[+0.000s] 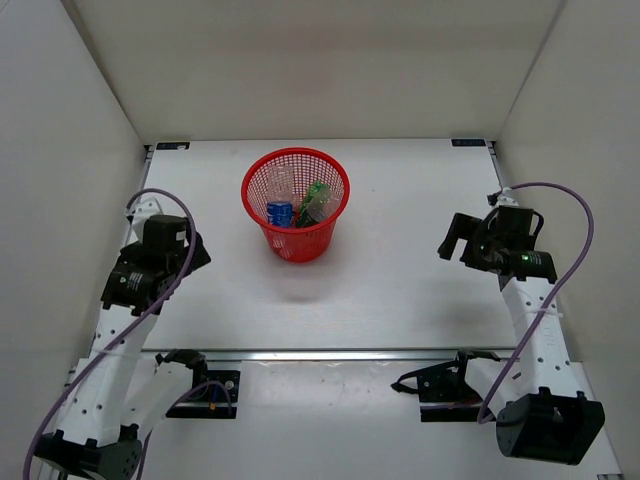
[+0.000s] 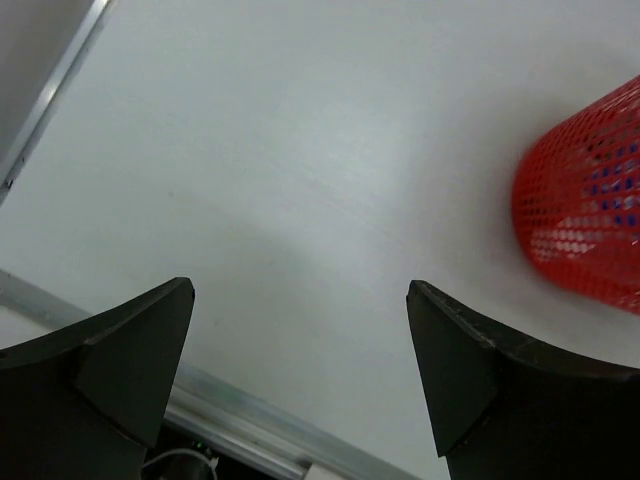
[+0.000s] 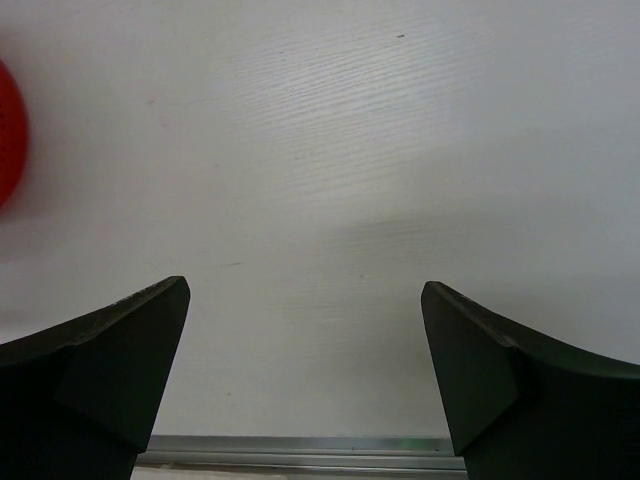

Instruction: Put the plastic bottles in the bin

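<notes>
The round red mesh bin (image 1: 296,241) stands upright at the back middle of the table. Inside it lie a green bottle (image 1: 316,196), a clear bottle with a blue label (image 1: 280,212) and at least one more clear bottle (image 1: 283,181). My left gripper (image 1: 198,250) is open and empty, left of the bin. In the left wrist view its fingers (image 2: 130,360) frame bare table, with the bin (image 2: 585,215) at the right edge. My right gripper (image 1: 452,238) is open and empty, to the right of the bin. The right wrist view shows a sliver of the bin (image 3: 8,130) at the left edge.
White walls close in the table (image 1: 400,270) on the left, back and right. A metal rail (image 1: 330,354) runs along the near edge, with the arm bases on its near side.
</notes>
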`<state>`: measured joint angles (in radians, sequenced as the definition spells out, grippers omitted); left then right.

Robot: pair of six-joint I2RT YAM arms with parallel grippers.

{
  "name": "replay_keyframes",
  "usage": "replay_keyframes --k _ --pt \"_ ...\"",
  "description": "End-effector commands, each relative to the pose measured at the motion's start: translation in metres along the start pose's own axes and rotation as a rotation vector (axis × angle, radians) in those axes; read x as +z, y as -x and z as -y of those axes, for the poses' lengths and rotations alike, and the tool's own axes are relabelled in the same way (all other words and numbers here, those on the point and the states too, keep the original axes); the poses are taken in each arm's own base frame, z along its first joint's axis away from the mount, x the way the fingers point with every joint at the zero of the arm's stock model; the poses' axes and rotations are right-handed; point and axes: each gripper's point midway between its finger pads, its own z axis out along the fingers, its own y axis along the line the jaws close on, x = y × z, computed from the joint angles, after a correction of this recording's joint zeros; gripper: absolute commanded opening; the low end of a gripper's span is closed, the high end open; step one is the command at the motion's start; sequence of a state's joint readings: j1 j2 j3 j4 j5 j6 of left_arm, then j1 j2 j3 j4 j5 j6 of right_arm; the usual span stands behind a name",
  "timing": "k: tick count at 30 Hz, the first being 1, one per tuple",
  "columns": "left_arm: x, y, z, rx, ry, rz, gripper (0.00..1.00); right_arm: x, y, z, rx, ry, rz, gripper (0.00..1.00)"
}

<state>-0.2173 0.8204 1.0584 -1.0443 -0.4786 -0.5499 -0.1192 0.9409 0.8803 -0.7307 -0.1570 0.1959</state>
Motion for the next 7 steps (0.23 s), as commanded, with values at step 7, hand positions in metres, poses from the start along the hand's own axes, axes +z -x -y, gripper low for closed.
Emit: replay_keyframes --k 7 --pt "-0.007 -0.014 -0.009 -0.032 0.025 -0.038 0.99 -0.013 0.021 -0.001 0.007 -0.004 0.069 0.99"
